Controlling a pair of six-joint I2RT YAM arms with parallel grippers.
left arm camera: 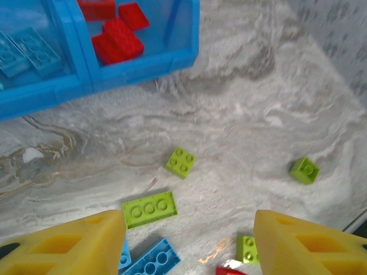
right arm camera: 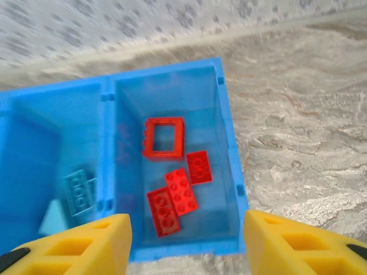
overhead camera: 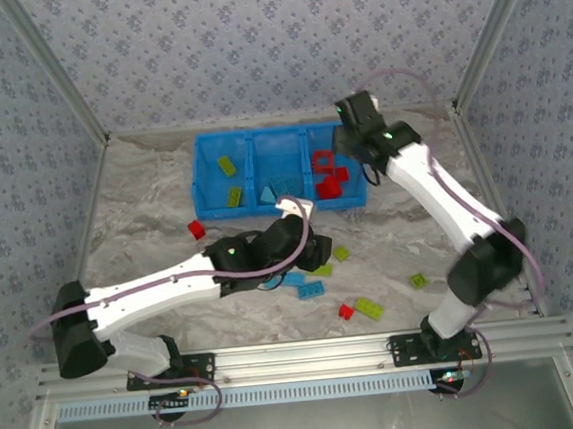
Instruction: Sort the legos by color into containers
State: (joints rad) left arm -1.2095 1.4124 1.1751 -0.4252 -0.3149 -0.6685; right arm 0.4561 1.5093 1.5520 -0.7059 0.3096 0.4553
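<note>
Legos loose beside containers

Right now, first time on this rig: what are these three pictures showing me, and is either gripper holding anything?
Two white arms are bolted at the near edge of the table. The top picture looks down from above and behind them. The other two come from a camera on each wrist, its yellow fingers at the bottom. The left gripper hangs open over loose bricks on the table, green and blue. The right gripper is open above the right compartment of the bin, which holds red bricks and a red frame. Green bricks lie in the left compartment, blue ones in the middle. Neither gripper holds anything.
</note>
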